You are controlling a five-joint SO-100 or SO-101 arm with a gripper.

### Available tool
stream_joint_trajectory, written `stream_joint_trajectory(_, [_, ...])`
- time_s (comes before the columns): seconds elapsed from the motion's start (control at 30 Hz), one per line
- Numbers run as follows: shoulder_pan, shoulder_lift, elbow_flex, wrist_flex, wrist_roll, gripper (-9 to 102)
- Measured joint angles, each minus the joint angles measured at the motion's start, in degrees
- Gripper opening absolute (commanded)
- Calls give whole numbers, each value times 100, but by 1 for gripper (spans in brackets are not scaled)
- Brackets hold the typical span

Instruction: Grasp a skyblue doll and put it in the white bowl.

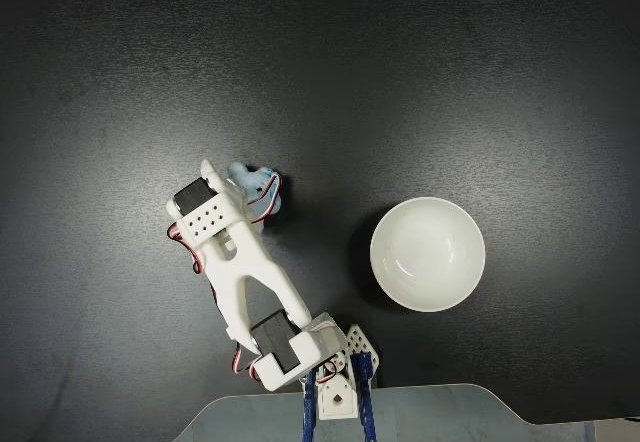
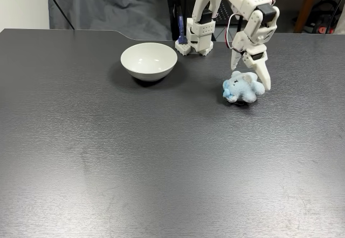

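One fluffy, lumpy skyblue doll [image 2: 244, 87] lies on the dark, finely grained worktop [image 2: 135, 162], right of the white bowl [image 2: 149, 60] in a fixed view and well apart from it. Bowl: round, glossy, smooth-rimmed, nothing inside. White hard-plastic claw [image 2: 251, 75] points down at the doll, its tapered fingers spread, one tip touching the plush's right side, the other just behind it.

1. The arm [image 1: 255, 282] is built of glossy white plastic links.
2. Black servo blocks [image 1: 192, 196] sit at its joints.
3. Thin red and dark cables [image 1: 186, 240] loop along its side.
4. One white plate carries a grid of small round holes [image 1: 205, 224].
5. Its pincer [image 2: 249, 74] ends in tapered white fingers [image 2: 263, 75].
6. Blue clamps [image 1: 364, 394] flank the white base.
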Motion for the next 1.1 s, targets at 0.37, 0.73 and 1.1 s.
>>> stream_joint_trajectory(0.37, [44,-26,0,-211,0,77])
stream_joint_trajectory(0.73, [70,-26,0,-290,53,77])
stream_joint_trajectory(1.1, [62,-598,-9,-536,53,77])
